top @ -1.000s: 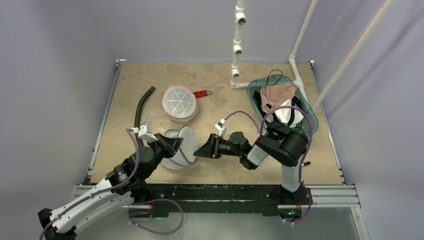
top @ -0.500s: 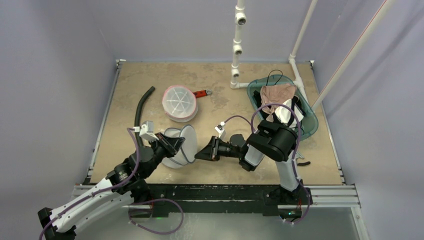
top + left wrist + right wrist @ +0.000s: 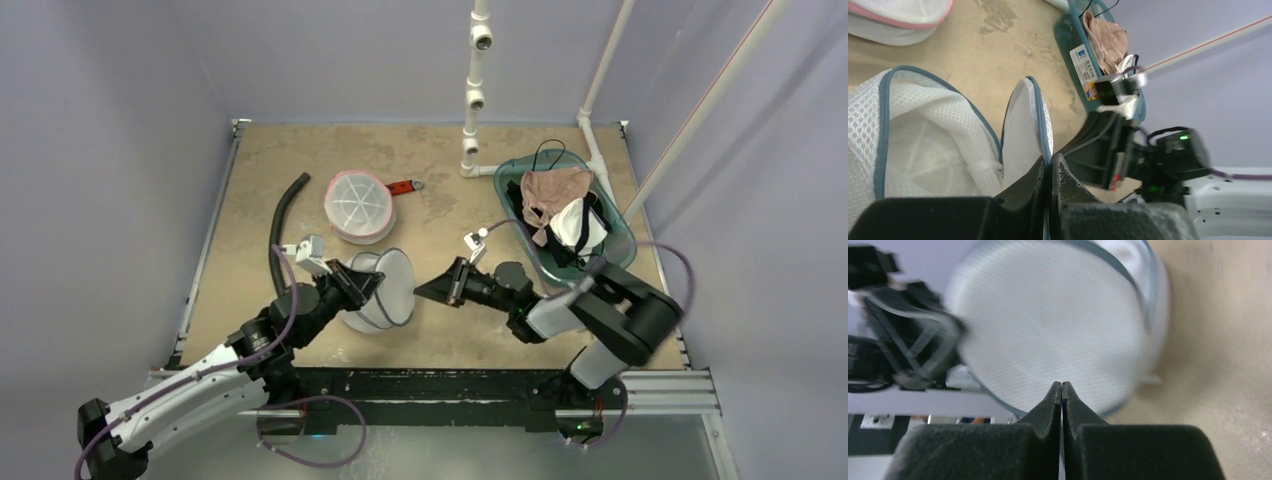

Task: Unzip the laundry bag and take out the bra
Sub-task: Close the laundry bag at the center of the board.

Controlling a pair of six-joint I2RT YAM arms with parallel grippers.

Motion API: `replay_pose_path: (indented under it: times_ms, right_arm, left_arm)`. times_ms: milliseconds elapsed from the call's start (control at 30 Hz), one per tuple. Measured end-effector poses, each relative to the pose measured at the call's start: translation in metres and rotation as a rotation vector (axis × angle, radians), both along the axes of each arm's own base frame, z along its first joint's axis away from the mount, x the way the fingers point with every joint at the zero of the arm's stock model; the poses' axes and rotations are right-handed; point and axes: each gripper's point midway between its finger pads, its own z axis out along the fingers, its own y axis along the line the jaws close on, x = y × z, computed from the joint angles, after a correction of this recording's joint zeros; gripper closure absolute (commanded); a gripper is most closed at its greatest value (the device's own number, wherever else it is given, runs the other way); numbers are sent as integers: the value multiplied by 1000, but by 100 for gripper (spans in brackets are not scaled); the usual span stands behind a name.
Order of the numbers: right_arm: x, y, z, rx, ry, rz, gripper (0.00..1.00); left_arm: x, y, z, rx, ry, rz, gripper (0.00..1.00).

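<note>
On the table [image 3: 440, 190], the mesh laundry bag [image 3: 385, 285] seems light and floppy, best held at its stiffer blue rim, which the left fingers [image 3: 1032, 186] pinch; the right fingers [image 3: 1045, 411] are closed, seemingly empty.

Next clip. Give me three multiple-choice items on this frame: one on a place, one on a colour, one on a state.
1. Where on the table does the basin sit?
A) right side
B) left side
C) centre

2. What colour edges the laundry bag gripped by the left end effector?
A) pink
B) blue-grey
C) yellow

3. That bag is:
A) zipped shut
B) open
C) folded flat

Answers:
1 A, the top view shows it by the right edge.
2 B, the trim running into the grip is blue-grey.
3 B, its flap stands away from the body.
</note>
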Motion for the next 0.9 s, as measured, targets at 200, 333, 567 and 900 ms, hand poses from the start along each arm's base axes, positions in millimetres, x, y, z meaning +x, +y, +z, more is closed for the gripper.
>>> replay_pose_path:
  times_ms: [200, 333, 567, 900]
  right_arm:
    - [31, -47, 104, -65, -364, -270, 51]
    - [41, -97, 157, -171, -531, -472, 44]
    - [45, -131, 123, -413, -541, -530, 41]
    - [38, -136, 50, -580, -461, -448, 41]
  left_arm:
    - [11, -42, 12, 17, 16, -98, 100]
    - [14, -83, 36, -32, -13, -186, 100]
    - [13, -104, 64, -90, -71, -219, 100]
    - [25, -47, -50, 127, 50, -7, 100]
